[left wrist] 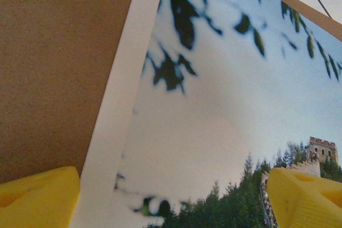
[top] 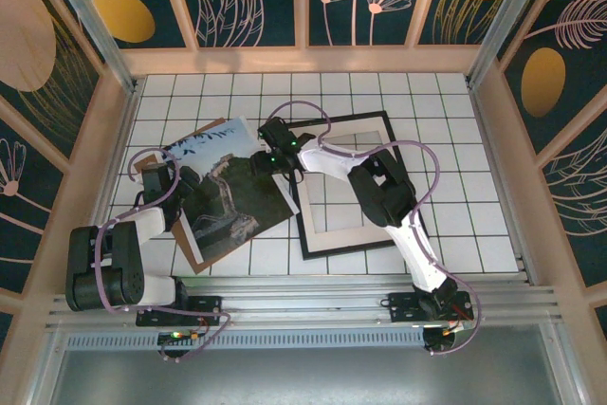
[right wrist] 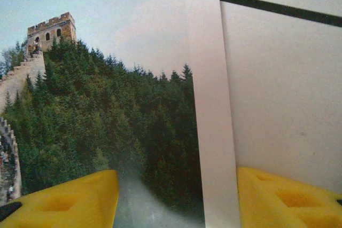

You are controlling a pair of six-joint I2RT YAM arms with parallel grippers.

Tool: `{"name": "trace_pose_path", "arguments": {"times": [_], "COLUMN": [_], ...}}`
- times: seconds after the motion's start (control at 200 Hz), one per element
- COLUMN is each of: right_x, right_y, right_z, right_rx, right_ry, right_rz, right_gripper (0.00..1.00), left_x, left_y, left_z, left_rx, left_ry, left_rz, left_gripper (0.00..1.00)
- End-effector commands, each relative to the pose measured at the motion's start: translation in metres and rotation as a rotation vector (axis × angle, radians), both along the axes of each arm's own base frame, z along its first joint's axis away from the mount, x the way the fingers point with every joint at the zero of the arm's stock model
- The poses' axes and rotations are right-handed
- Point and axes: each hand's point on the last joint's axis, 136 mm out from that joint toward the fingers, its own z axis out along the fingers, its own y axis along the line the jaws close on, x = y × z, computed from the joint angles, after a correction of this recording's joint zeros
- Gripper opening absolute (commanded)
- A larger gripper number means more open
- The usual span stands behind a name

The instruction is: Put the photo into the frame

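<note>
Two grippers stand at opposite edges of the photo (top: 223, 198), which lies flat on the surface, left of the frame (top: 360, 248) and turned askew to it. The left gripper (top: 185, 182) hangs over the photo's left white margin with its jaws spread wide and grasping nothing. In its wrist view, the yellow fingers (left wrist: 37, 198) stand on both sides of that margin. The right gripper (top: 270, 160) is at the right margin, also spread and not clamped on anything I can see.

The photo's long axis seems to run from far to near, leaning a little to the right at the near end, so it must turn and go right to match the frame. The right arm is nearer to the frame.

A brown backing board (top: 194, 132) lies under the photo. A cream mat (top: 351, 230) sits inside the frame. The right arm crosses above the frame and may be in the way.
</note>
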Motion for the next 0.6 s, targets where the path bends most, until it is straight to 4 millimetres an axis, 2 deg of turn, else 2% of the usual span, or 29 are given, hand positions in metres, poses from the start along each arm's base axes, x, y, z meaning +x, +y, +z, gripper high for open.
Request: {"name": "trace_pose_path", "arguments": {"times": [0.0,0.25,0.595], "right_x": [-0.009,-0.003,-0.006], "right_y": [0.01,0.01,0.008], "right_z": [0.012,0.038,0.043], "right_rx": [0.107,0.227,0.254], "right_ry": [0.078,0.103,0.094], "right_rz": [0.032,0.031,0.062], "right_gripper": [0.58,0.55,0.41], "left_x": [-0.011,-0.011,-0.01], "left_y": [-0.011,-0.012,-0.012], "left_z": [-0.015,-0.015,-0.015], "left_rx": [-0.059,-0.062,-0.062], "left_ry": [0.043,0.039,0.04], "left_rz": [-0.026,-0.03,-0.035], "left_gripper": [0.91,0.91,0.91]}}
